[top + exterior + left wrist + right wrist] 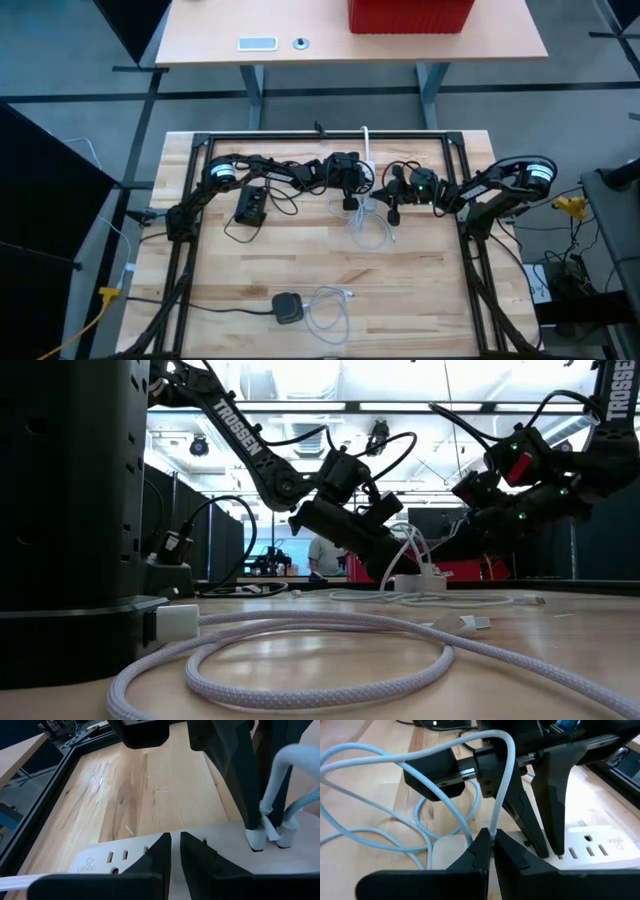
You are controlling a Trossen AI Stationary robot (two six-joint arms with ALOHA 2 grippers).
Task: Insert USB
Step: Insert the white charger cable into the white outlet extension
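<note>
USB cable (502, 785), white and braided, is what I am working with, and I describe the scene from the near table edge outward.

Closest to the low camera, a spare braided cable (320, 650) lies coiled on the bare wood. Beside it in the overhead view sits a small black square puck (288, 306) with its own black lead. This front half of the table (420, 300) is otherwise open, so I have room to pull back toward myself.

Farther in, at mid-table, both arms meet over a white power strip (125, 854) that lies flat. My left gripper (175, 851) rests low on the strip with its fingers nearly closed on nothing I can see. I judge it is pressing the strip down so it does not slide.

My right gripper (491, 845) comes in from the other side with its fingers pinched shut on the USB cable just above its end. The cable arcs up over the gripper and trails off in loose loops on the wood. Two white plugs (272, 836) already stand at one end of the strip; I cannot tell whether mine is fully seated.

The two grippers are close together, so I have little sideways room here. A black frame (330, 136) borders the far edge, and a red bin (410, 15) sits on a separate desk beyond.
</note>
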